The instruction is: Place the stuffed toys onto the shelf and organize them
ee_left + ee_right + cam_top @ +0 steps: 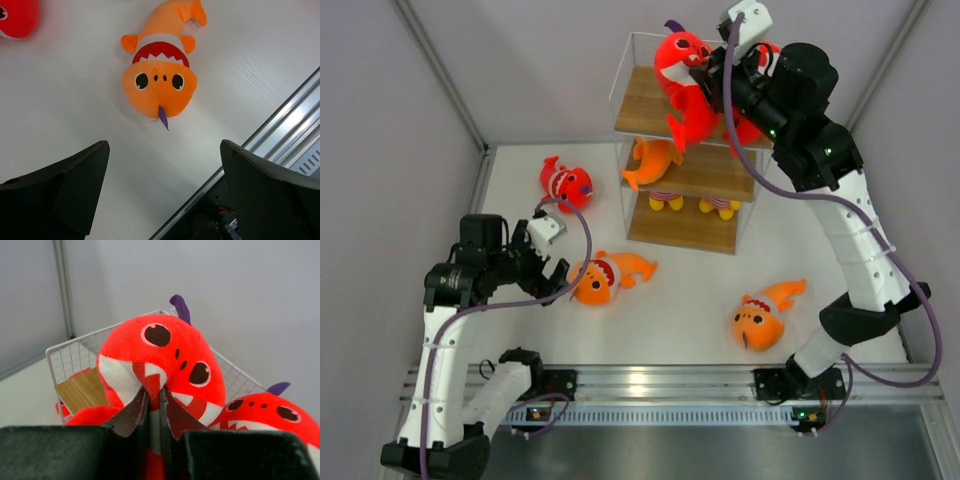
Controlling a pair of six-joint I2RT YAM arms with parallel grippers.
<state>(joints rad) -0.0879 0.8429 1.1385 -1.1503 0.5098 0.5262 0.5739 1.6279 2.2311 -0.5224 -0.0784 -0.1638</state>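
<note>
My right gripper (705,75) is shut on the mouth of a red shark plush (682,75), pinching its white and red fabric (165,347) between the jaws, over the top board of the shelf (640,105). A second red shark (270,415) lies just to its right. One orange fish (653,160) lies on the middle tier. A third red shark (565,183) and two orange fish (605,277) (763,318) lie on the table. My left gripper (552,258) hangs open just short of the nearer fish (160,82), with nothing between its jaws.
Two yellow striped toys (667,200) (720,207) sit on the shelf's bottom tier. Grey walls close in the white table at the back and sides. An aluminium rail (650,380) runs along the near edge by the arm bases.
</note>
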